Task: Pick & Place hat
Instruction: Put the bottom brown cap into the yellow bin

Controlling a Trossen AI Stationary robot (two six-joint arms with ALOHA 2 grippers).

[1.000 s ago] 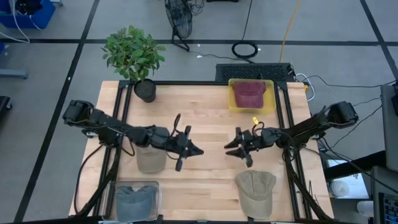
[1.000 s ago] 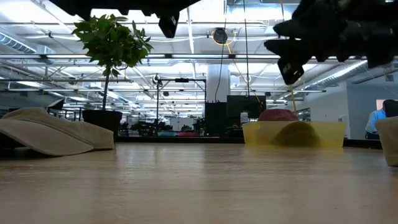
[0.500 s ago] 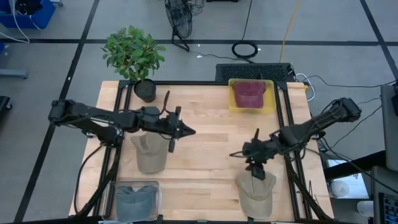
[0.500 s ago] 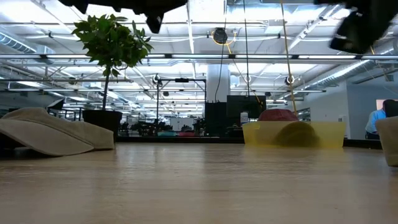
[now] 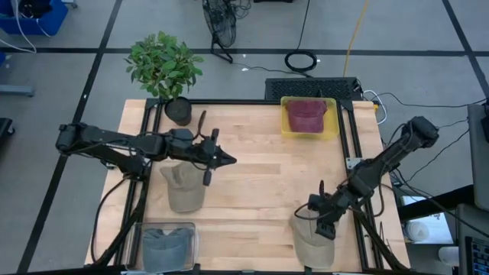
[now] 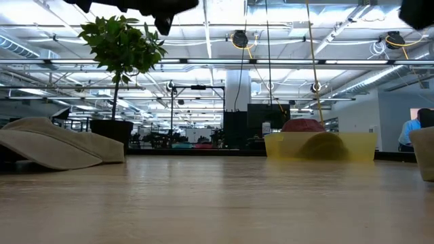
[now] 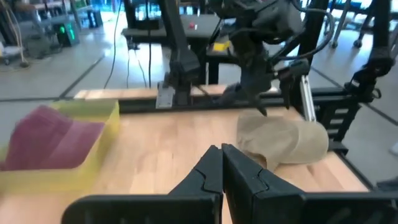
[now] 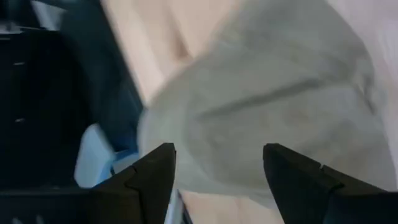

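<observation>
A khaki cap (image 5: 312, 243) lies crown up near the table's near right corner; it also shows in the left wrist view (image 7: 287, 140) and fills the right wrist view (image 8: 273, 106). My right gripper (image 5: 318, 220) hangs open just above it, pointing down, with its fingers (image 8: 149, 171) spread over the crown and not plainly touching. My left gripper (image 5: 224, 160) is shut (image 7: 221, 149) and hovers left of the table's middle, beside a second khaki cap (image 5: 183, 188).
A yellow bin (image 5: 286, 128) at the far edge holds a maroon cap (image 5: 306, 114). A clear bin (image 5: 191, 237) at the near left corner holds a grey cap (image 5: 166, 246). A potted plant (image 5: 166, 69) stands at the far left corner. Bare wood lies between the arms.
My right gripper has swung from the table's middle toward the near right corner, tipped downward and come down over the khaki cap there. My left gripper has drawn back toward the far left and risen a little. The caps have not moved.
</observation>
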